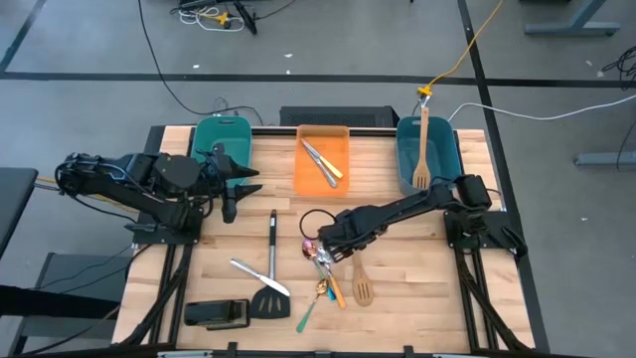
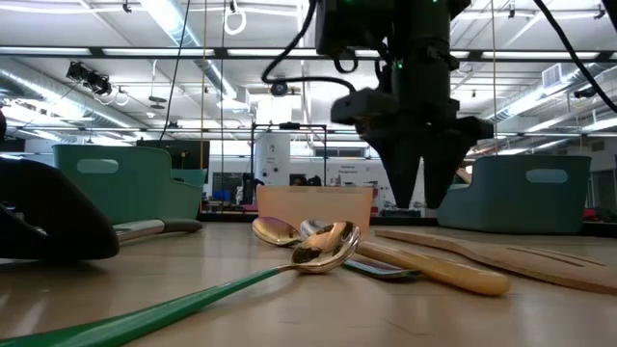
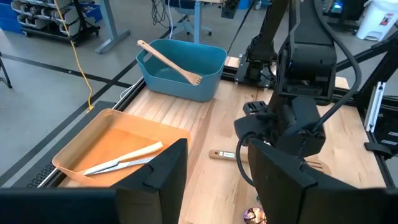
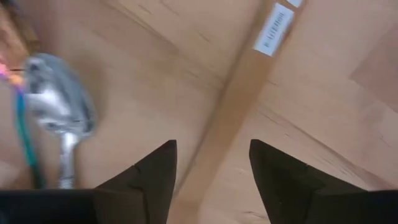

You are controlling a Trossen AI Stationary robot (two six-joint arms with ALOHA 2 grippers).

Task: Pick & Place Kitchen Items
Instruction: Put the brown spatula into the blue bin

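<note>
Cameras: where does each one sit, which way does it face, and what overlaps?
High: overhead, straight down; both arms, table.
Low: table height, looking level across; right gripper open above spoons.
Left wrist: faces across orange bin toward right arm; own open fingers.
Right wrist: faces down at wooden handle, own fingers either side.
Shared: high and left wrist both show the orange bin.

Bright even overhead strip lighting, soft shadows on the wooden surface (image 1: 397, 298), motion-blurred spoon (image 4: 59, 115) in right wrist view, low-view foreground out of focus
</note>
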